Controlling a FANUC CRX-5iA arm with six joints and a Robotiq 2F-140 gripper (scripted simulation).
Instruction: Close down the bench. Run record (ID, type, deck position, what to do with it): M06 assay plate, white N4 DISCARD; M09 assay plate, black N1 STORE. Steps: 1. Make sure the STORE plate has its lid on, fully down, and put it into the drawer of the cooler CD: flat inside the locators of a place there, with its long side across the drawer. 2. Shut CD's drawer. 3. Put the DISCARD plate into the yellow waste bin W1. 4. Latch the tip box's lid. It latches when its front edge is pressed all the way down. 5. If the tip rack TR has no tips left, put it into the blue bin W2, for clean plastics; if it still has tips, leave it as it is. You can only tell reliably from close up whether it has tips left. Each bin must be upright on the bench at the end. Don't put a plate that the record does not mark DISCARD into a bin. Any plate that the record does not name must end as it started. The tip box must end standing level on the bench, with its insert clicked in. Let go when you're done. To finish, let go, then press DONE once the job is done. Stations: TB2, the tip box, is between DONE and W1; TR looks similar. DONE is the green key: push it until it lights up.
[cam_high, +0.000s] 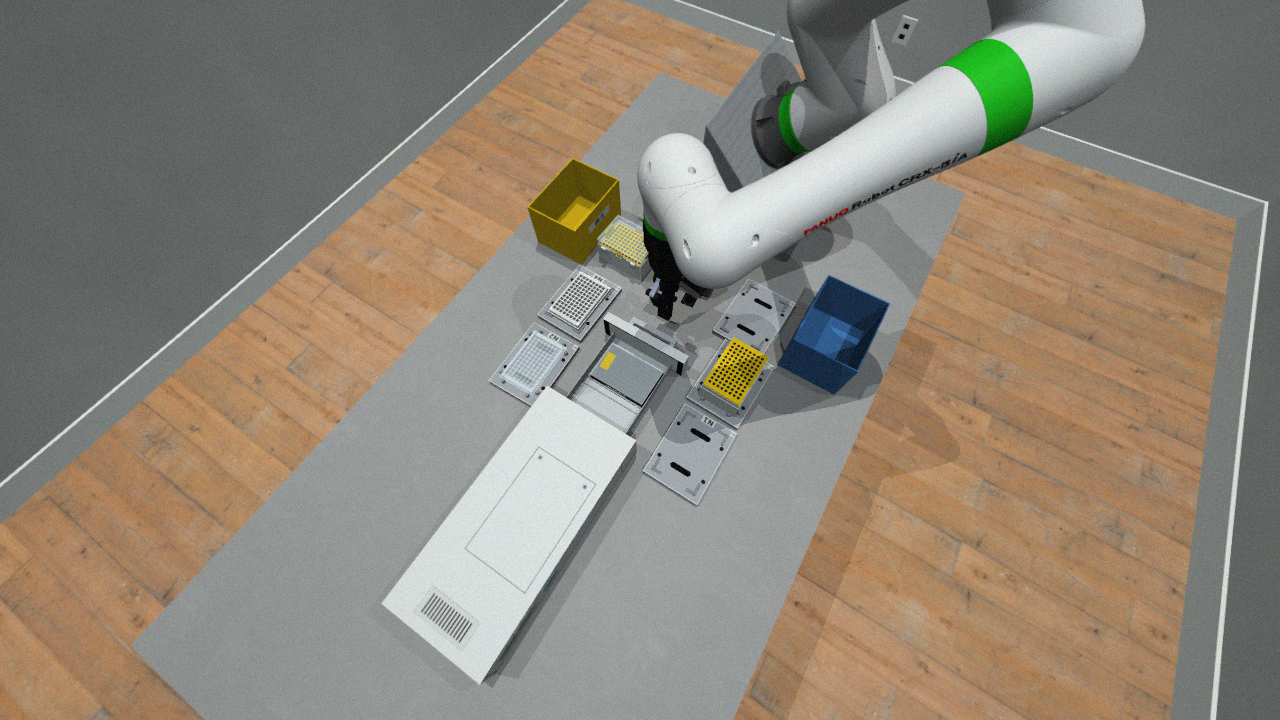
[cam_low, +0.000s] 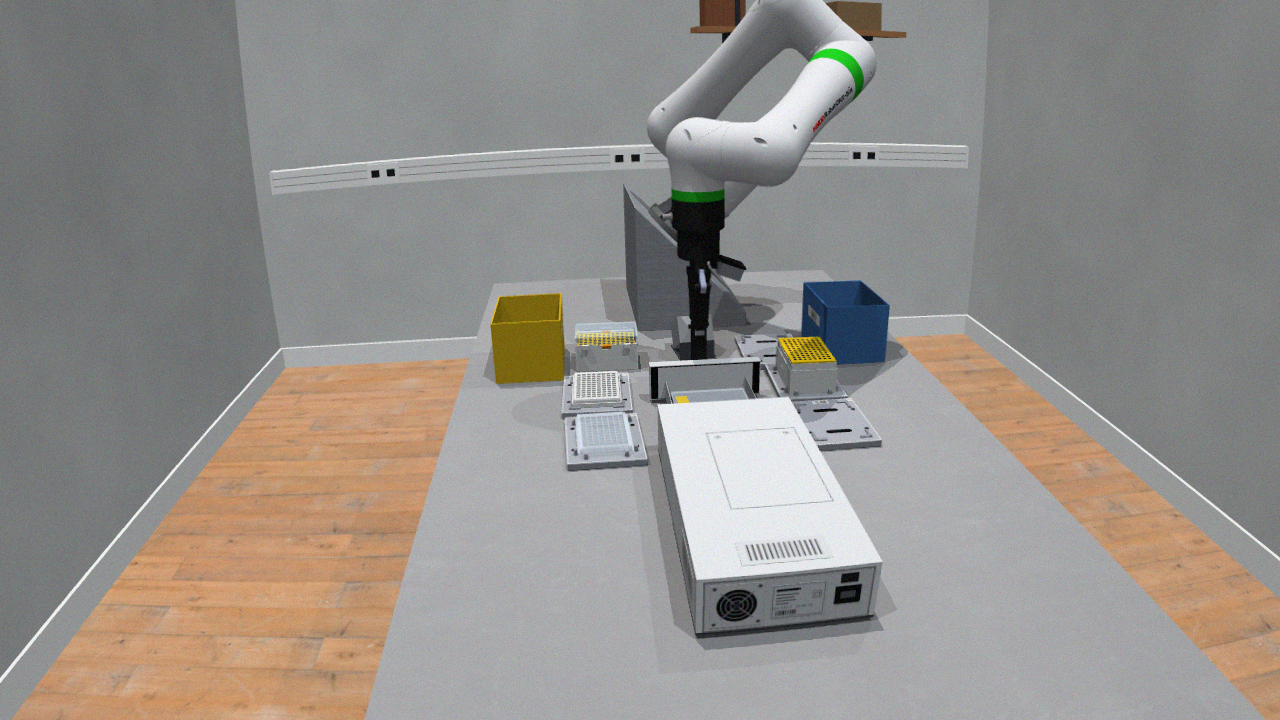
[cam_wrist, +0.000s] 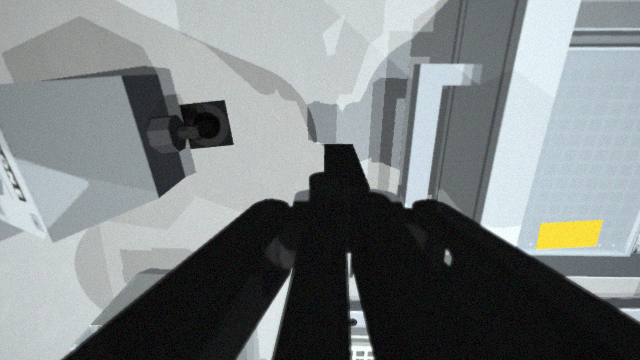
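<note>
claw (cam_low: 696, 347): fingers pressed together, nothing between them; pointing down, low over the table (cam_low: 537, 555), just behind the drawer front (cam_low: 704, 366); in wrist view the black fingers meet at one tip beside the white front bar
drawer (cam_high: 617, 376): pulled out from the cooler (cam_high: 519, 528) toward the arm; open
stored plate (cam_high: 623, 371): lidded, w/ yellow tag, lies flat in the drawer; long side looks to run across it; black colour can't be made out under the lid
white plate (cam_high: 577, 298): on its deck nest, left of the drawer in the ext. view; open wells up; not in any bin
clear-lidded plate (cam_high: 534, 360): on the next nest, nearer the cooler
yellow bin (cam_high: 572, 217): upright; empty
tip box (cam_high: 623, 243): just beside the yellow bin; yellow insert visible; whether the lid is latched can't tell
tip rack (cam_high: 733, 369): yellow top w/ holes, on a nest betw. drawer and blue bin (cam_high: 835, 333); tips inside or not can't tell from here
blue bin: upright, well apart from the claw
</note>
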